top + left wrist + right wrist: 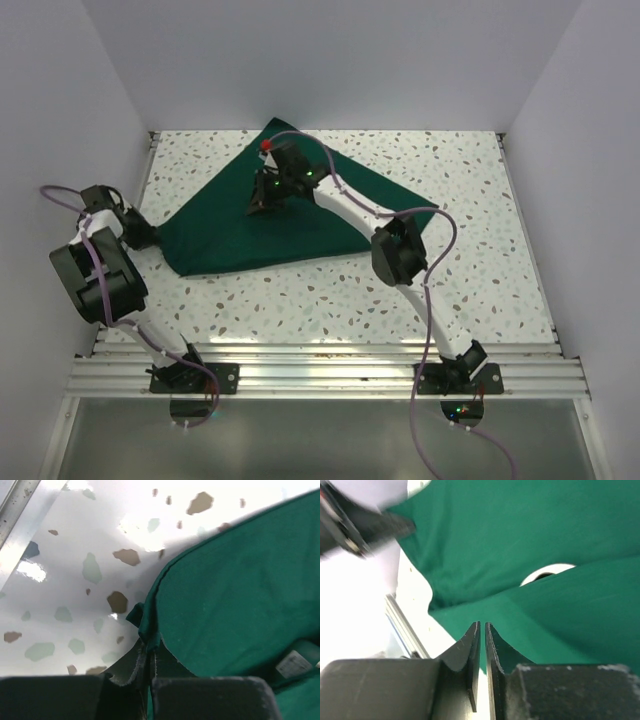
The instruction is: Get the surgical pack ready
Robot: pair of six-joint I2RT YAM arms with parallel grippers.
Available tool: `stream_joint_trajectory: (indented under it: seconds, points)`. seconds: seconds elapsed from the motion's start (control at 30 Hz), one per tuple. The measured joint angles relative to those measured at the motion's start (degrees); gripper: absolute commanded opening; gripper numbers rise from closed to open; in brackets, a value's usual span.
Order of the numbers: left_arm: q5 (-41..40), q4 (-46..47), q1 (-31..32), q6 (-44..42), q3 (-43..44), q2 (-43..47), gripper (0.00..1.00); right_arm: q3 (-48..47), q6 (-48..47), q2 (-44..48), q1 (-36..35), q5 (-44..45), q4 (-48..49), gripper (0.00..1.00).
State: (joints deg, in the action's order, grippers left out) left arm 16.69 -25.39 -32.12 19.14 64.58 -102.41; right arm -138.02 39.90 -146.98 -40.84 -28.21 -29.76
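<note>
The surgical pack shows as a dark green cloth point(300, 225), folded over into a rough triangle on the speckled table, with a white, ring-shaped item peeking out from under the fold; no instruments show. My left gripper point(150, 237) sits at the cloth's left corner. In the left wrist view this gripper point(148, 650) is shut on a bunched edge of the cloth point(235, 605). My right gripper point(262, 205) hovers over the cloth's middle. In the right wrist view its jaws point(482, 625) stand a thin slit apart, with nothing between them and the cloth point(520, 545) beneath.
White walls enclose the table point(450, 290) on the left, back and right. A ribbed metal rail point(320, 365) runs along the near edge by the arm bases. A white label point(294, 663) is sewn on the cloth. The left arm point(360, 530) appears blurred in the right wrist view.
</note>
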Motion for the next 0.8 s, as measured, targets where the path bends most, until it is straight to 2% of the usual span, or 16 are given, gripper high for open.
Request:
stream_joint_trajectory:
  seconds: [0.2,0.33,0.6,0.8]
  points:
    - [2.6,-0.4,0.0,2.3,-0.7,5.0,0.0,0.1,-3.9,1.9,-10.1,7.3,-5.4,0.0]
    - [4.0,-0.5,0.0,2.9,-0.7,6.1,0.0,3.1,-5.5,3.8,-14.7,10.7,-7.1,0.0]
    - [6.3,-0.9,0.7,4.4,-0.7,8.6,0.0,5.2,-7.3,4.7,-16.0,17.5,-9.8,0.0]
    - [7.4,-0.8,1.9,5.7,-0.7,9.9,0.0,0.5,-8.0,2.5,-16.0,19.3,-9.9,0.0]
